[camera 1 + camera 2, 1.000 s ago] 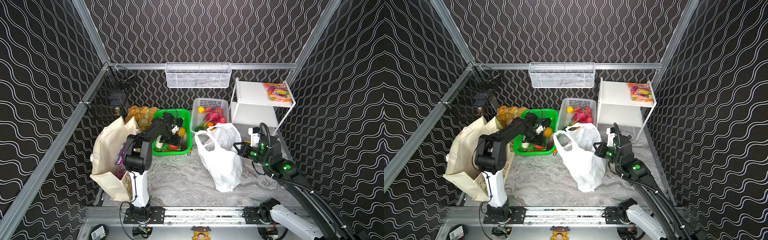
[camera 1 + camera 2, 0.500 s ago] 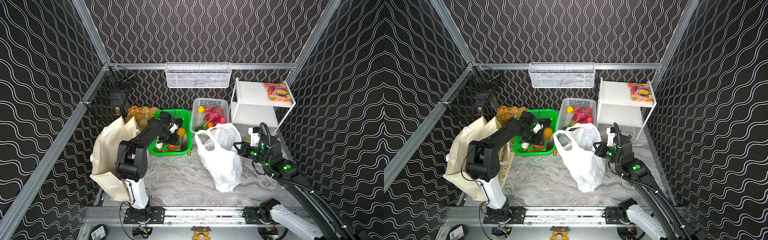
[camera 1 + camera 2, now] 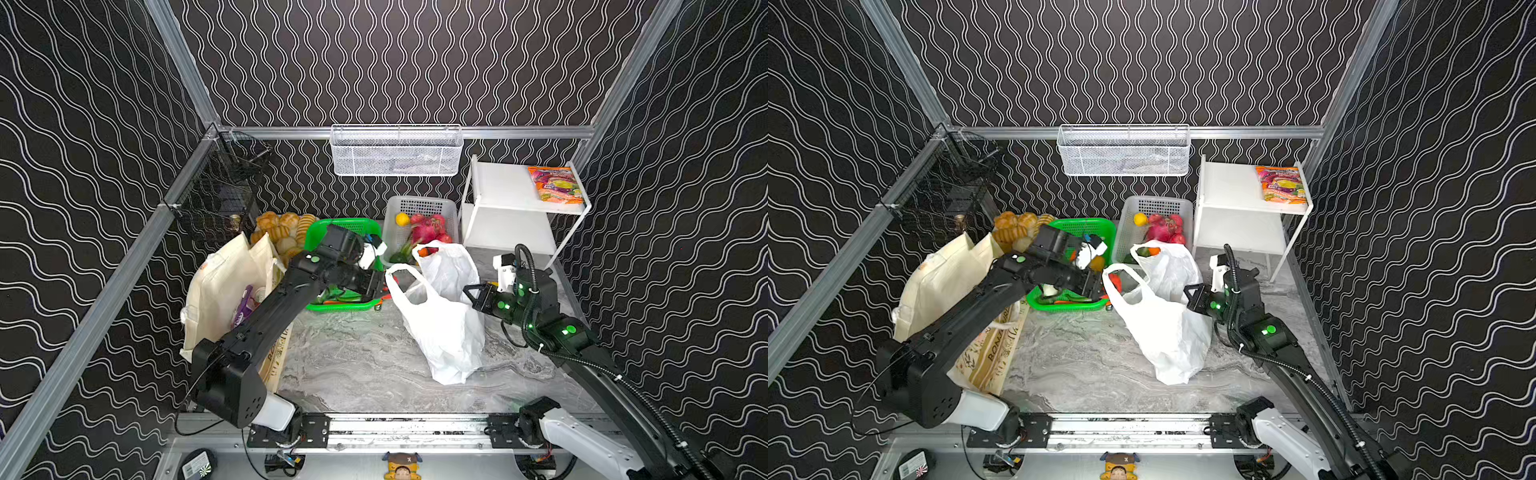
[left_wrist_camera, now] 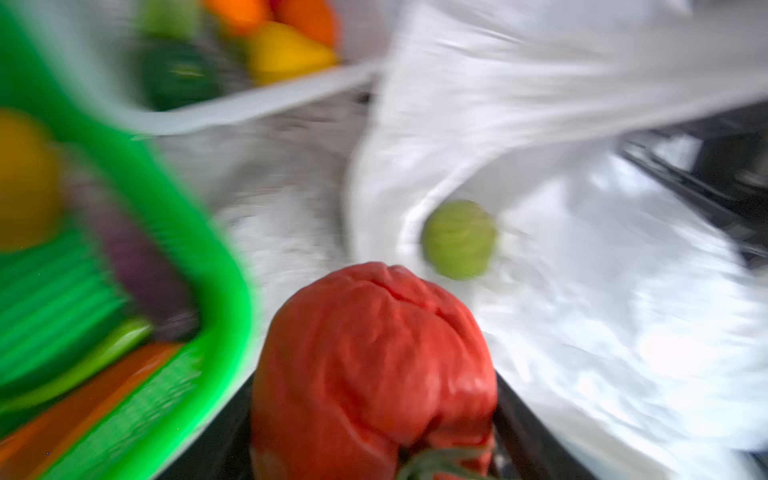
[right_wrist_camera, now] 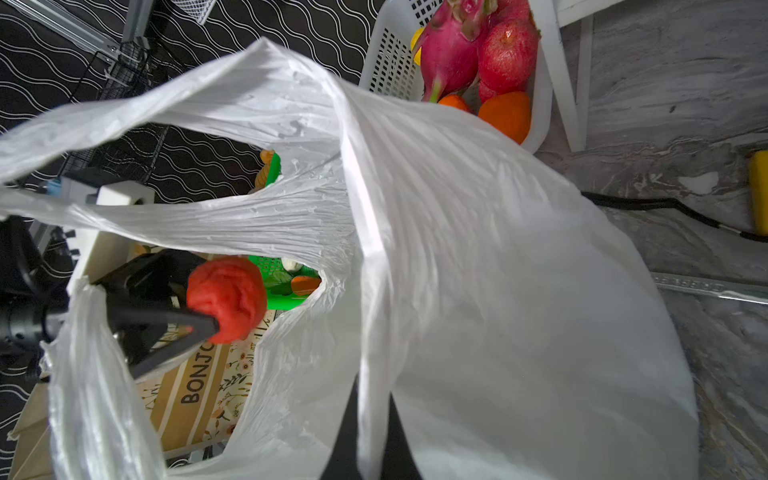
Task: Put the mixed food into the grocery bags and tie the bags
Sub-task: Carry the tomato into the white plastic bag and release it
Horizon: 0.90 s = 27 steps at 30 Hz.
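Observation:
My left gripper (image 4: 374, 419) is shut on a red tomato (image 4: 374, 353) and holds it at the mouth of the white plastic bag (image 3: 440, 328), beside the near loop handle. From the right wrist the tomato (image 5: 227, 299) shows through that handle loop. A round green vegetable (image 4: 459, 239) lies inside the bag. My right gripper (image 5: 374, 415) is shut on the bag's right edge (image 3: 1183, 307) and holds it up. The cream canvas tote (image 3: 224, 291) stands at the left with a purple packet (image 3: 243, 309) inside it.
A green basket (image 3: 345, 306) of toy vegetables sits just left of the plastic bag. Behind the bag is a white basket (image 3: 419, 205) of fruit. A white shelf (image 3: 507, 187) carries an orange snack packet (image 3: 555, 185). Bread rolls (image 3: 282, 226) lie at the back left.
My left gripper closed on the tomato in the green basket and swung right with it to the plastic bag's mouth. The right arm has not moved.

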Tool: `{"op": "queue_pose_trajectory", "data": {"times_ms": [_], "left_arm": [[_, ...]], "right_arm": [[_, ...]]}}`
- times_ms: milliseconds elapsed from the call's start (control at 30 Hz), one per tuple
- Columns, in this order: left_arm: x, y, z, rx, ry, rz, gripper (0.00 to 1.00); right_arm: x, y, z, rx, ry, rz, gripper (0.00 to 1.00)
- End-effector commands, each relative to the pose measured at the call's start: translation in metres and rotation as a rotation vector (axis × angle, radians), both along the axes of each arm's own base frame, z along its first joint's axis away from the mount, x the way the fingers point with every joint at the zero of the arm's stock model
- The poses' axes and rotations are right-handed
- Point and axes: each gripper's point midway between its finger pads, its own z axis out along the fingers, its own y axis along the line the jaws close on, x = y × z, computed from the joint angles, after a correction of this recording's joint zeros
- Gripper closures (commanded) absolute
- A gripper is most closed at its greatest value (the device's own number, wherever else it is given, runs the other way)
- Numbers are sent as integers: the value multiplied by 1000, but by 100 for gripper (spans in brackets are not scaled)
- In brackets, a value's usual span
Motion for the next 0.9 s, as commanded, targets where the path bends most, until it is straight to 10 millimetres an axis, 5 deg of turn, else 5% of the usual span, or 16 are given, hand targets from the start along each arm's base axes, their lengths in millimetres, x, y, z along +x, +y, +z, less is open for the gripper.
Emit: {"op": "queue_pose_trajectory", "data": {"times_ms": [0,333,867], "left_arm": [[-13,-36,18,-119,21,-78,38],[-29,-95,47,-248,-14,-206,36],[-17,-120,38,-198,-68,-118,9]], "right_arm": [[-1,6,11,34,-34,29,100],[-10,21,14,60,-71,144,100],[-14,3,20,16,-137,74,100]]}}
